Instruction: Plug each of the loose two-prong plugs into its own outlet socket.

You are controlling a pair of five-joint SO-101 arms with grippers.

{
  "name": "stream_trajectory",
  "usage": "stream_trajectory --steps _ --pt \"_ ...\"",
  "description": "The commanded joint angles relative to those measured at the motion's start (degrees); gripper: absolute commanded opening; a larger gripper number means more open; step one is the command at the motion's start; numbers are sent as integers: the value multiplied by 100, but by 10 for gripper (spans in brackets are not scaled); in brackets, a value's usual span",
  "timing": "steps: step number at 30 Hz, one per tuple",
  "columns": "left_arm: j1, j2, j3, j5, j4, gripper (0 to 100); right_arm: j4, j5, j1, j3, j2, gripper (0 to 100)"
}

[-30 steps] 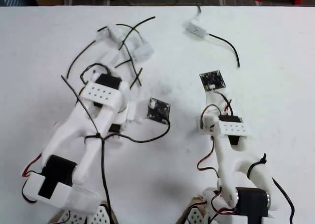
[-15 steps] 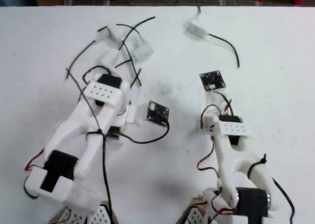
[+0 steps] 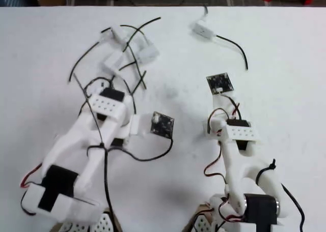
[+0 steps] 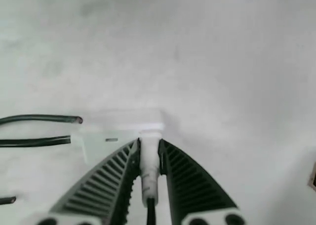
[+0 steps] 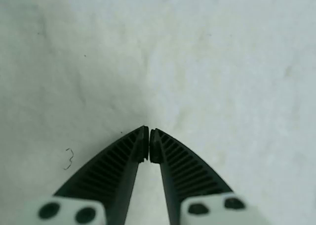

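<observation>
White plug (image 4: 149, 178) half-hidden in end effector (image 4: 149, 145)

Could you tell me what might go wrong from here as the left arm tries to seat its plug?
The left gripper pinches the small white two-prong plug narrowly between its jaws; pushing could twist it.
The white rectangular socket block lies unheld, so it may slide; the right gripper is shut over the bare white table.
Tangled black cords by the left arm could snag it.

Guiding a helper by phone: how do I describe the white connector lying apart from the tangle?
Look along the table's far edge, right of centre. A white connector lies there, a black wire curving off it. Unlike those in the tangle, it lies alone.
</observation>
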Motion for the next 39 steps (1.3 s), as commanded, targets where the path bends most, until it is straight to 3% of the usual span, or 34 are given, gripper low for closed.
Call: stream_trajectory --steps 1,6,9,14,21,26,29,34,39 --pt "-84 66 167 -1890 -334 24 -84 -62 -48 -26 -101 19" --pt "-84 22 105 -1890 -325 29 -84 -62 -48 -26 -101 19" --pt "-145 22 -273 -1714 105 92 -84 -62 -48 -26 -101 19" --pt "-180 57 -1240 -967 985 232 -84 -62 -48 -26 -101 19" --pt "-180 57 -2163 -273 1284 238 -84 -62 -48 -26 -101 19" --pt "-180 57 -2743 1011 1248 238 -84 -62 -48 -26 -101 19" --pt "-136 40 -2963 2400 1213 237 -84 -62 -48 -26 -101 19" --pt "-180 66 -3103 5327 1204 234 -84 -62 -48 -26 -101 19" --pt "-356 75 -3103 9310 1204 237 -84 -62 -48 -26 -101 19"
